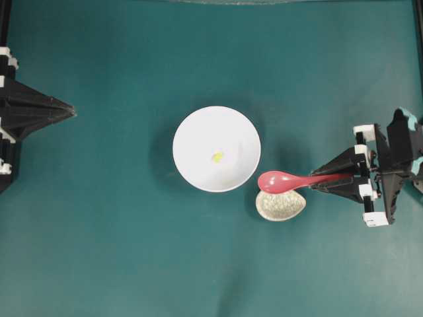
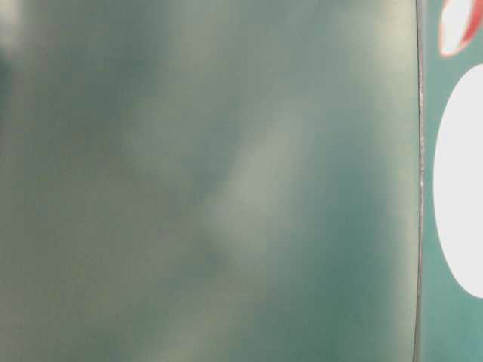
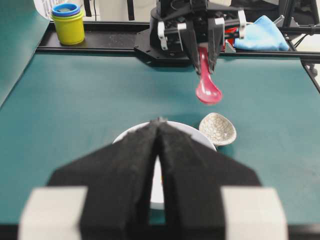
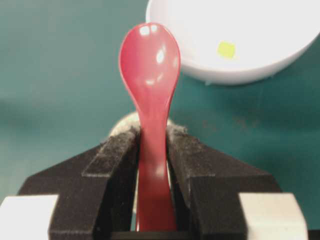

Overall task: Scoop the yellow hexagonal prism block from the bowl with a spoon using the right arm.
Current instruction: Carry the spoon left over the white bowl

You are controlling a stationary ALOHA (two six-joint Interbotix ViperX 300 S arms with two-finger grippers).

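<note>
Surface (image 1: 106,251): carrying everything, bowl near centre.
Bowl (image 1: 217,149): sitting left of the right gripper in the overhead view, nearer it than the left gripper.
Right gripper (image 1: 330,179): pinching the spoon (image 1: 284,180) by its handle, long axis pointing at the bowl, scoop hanging above the spoon rest (image 1: 281,204) just beside the rim.
Left gripper (image 3: 158,131): pressed together, idling well apart.
Block (image 1: 217,156): lying inside the bowl, beyond the scoop tip.

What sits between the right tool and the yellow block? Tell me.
In the overhead view, the red spoon held by the right tool spans most of it, then the white bowl's near rim before the yellow block.
</note>
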